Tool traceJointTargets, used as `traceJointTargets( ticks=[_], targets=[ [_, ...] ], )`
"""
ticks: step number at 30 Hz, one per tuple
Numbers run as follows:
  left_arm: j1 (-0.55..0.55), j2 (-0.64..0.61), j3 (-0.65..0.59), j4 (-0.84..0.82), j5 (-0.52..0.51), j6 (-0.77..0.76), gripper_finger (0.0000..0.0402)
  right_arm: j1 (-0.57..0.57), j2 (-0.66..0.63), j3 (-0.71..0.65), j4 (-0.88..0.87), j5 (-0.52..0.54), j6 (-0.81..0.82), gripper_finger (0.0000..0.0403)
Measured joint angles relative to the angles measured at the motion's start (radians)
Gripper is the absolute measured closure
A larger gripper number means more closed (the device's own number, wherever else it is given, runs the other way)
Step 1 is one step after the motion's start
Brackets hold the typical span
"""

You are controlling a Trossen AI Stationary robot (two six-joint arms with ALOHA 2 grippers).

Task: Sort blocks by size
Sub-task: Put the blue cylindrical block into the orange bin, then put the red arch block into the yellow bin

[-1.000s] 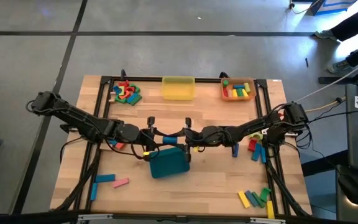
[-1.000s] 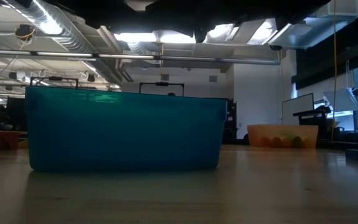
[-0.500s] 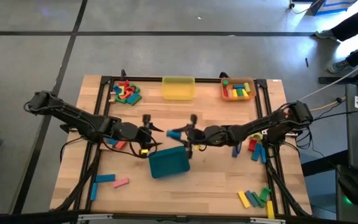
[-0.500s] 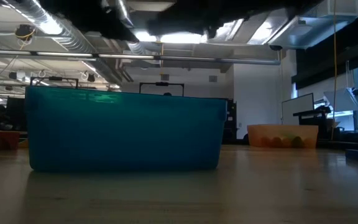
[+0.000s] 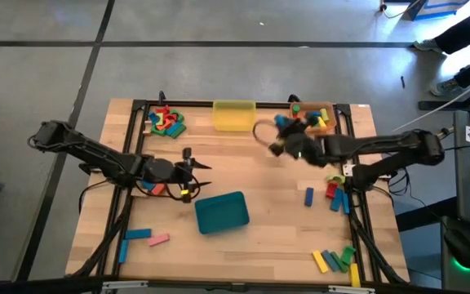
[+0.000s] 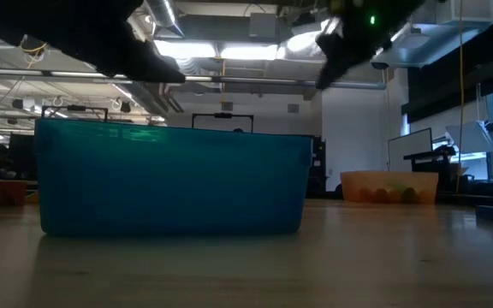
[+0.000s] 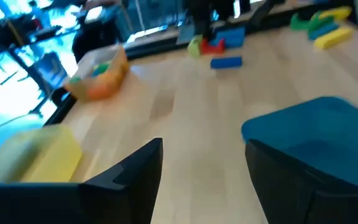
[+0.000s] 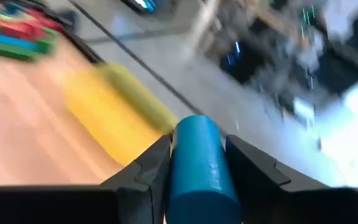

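Observation:
My right gripper [image 5: 279,137] hangs high over the far part of the table, between the yellow tray [image 5: 234,114] and the orange tray [image 5: 312,117], shut on a blue cylinder block [image 8: 197,168]. My left gripper [image 7: 204,163] stands open with nothing between its fingers, left of the teal tray [image 5: 221,212], and shows in the high view too [image 5: 191,169]. Loose blocks lie in piles at the far left [image 5: 166,121], the right edge [image 5: 333,194], the near right [image 5: 337,260] and the near left [image 5: 141,238]. Several blocks lie in the orange tray. My right gripper pinches the blue cylinder between its two fingers [image 8: 151,165], which press on its round sides [image 8: 178,163]. The cylinder lies along the fingers and sticks out past their tips. It is lifted clear of the table and the trays.
The teal tray [image 6: 174,175] fills the low view close by, and the orange tray [image 6: 389,186] shows behind it. A black frame [image 5: 137,106] runs round the table's sides. Bare wood lies between the teal tray and the far trays.
My right gripper has risen from over the teal tray and swung fast toward the far edge and the orange tray, tipping up toward level, with the blue cylinder in its fingers. My left gripper has drawn back a little from the teal tray toward the table's left.

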Motion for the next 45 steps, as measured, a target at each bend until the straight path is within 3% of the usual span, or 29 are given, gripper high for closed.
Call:
traceJointTargets(
  ticks=[5, 10, 15, 19, 27, 35, 39, 45],
  targets=[
    [0.022, 0.0, -0.024, 0.017, 0.017, 0.015, 0.0197, -0.229, -0.002, -0.001, -0.19, -0.138, 0.128, 0.0264],
    [0.019, 0.0, -0.024, 0.008, 0.02, 0.015, 0.02, -0.429, 0.034, -0.002, -0.261, -0.283, 0.197, 0.0264],
    [0.008, 0.0, -0.024, 0.006, 0.019, 0.027, 0.0197, -0.569, 0.095, -0.002, -0.258, -0.418, 0.219, 0.0264],
    [0.007, 0.0, -0.025, -0.019, 0.019, 0.028, 0.0197, -0.633, 0.163, -0.002, -0.251, -0.468, 0.229, 0.0264],
    [0.007, 0.0, -0.025, -0.036, 0.019, 0.029, 0.0196, -0.69, 0.262, -0.002, -0.231, -0.487, 0.237, 0.0251],
    [0.007, 0.0, -0.025, -0.036, 0.019, 0.025, 0.0196, -0.698, 0.249, -0.002, -0.253, -0.498, 0.225, 0.0162],
    [0.007, 0.0, -0.025, -0.036, 0.019, 0.026, 0.0196, -0.631, 0.173, 0.031, -0.33, -0.515, 0.234, 0.0133],
    [0.007, 0.0, -0.025, -0.036, 0.019, 0.029, 0.0196, -0.433, 0.085, 0.104, -0.521, -0.636, 0.372, 0.0124]
  ],
)
